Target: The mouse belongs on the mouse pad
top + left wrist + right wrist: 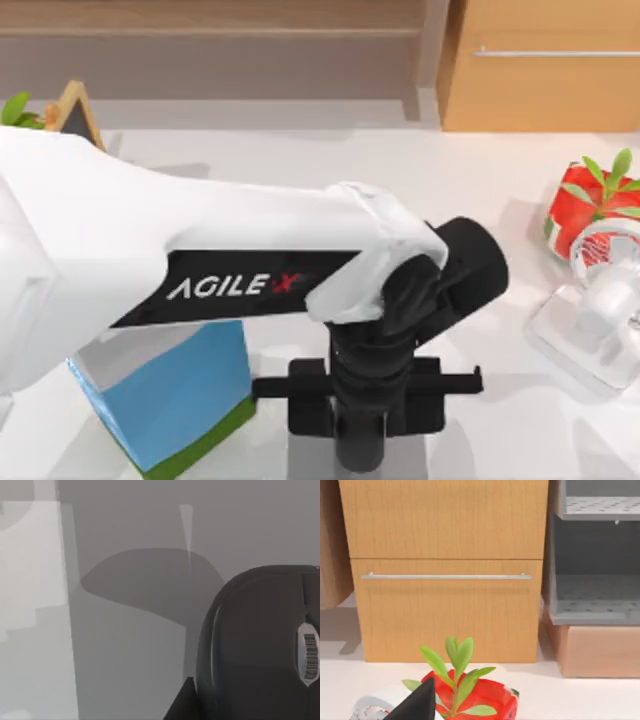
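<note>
The dark mouse (255, 645) with its pale grey spot looms close in the left wrist view, hanging over the grey banded mouse pad (125, 670) and casting a rounded shadow on it. My left gripper (360, 452) points down near the front middle of the table and is shut on the mouse. One dark fingertip (181, 705) of it shows beside the mouse. My right arm stays parked at the right, with a dark fingertip (417, 704) of it in the right wrist view.
A blue, white and green carton (165, 400) stands just left of my left gripper. At the right are a red pot with a green plant (585, 205) and a white object (595, 305). Wooden cabinets (540, 60) line the back.
</note>
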### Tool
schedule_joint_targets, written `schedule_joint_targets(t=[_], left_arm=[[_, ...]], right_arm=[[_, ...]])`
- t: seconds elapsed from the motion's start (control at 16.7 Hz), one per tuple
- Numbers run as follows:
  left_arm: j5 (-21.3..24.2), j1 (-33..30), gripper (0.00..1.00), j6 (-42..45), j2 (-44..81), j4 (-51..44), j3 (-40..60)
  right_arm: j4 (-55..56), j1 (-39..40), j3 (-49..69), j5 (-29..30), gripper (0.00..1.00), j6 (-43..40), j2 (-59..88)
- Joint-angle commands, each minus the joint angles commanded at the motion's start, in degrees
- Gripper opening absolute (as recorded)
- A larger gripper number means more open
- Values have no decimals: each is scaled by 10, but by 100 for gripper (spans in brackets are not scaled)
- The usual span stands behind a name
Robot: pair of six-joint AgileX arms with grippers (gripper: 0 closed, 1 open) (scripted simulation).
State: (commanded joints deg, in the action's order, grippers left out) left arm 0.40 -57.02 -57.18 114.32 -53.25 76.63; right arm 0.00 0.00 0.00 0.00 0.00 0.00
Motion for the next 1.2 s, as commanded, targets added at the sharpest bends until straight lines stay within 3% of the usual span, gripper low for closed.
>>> schedule_joint_targets(t=[0.12, 0.9, 1.2], left_arm=[[0, 0, 0, 0, 0, 0, 0], [0, 0, 98, 0, 0, 0, 0], [0, 0, 100, 0, 0, 0, 0]], right_arm=[[0, 0, 0, 0, 100, 0, 0], [0, 0, 0, 0, 100, 0, 0], [0, 0, 0, 0, 100, 0, 0]])
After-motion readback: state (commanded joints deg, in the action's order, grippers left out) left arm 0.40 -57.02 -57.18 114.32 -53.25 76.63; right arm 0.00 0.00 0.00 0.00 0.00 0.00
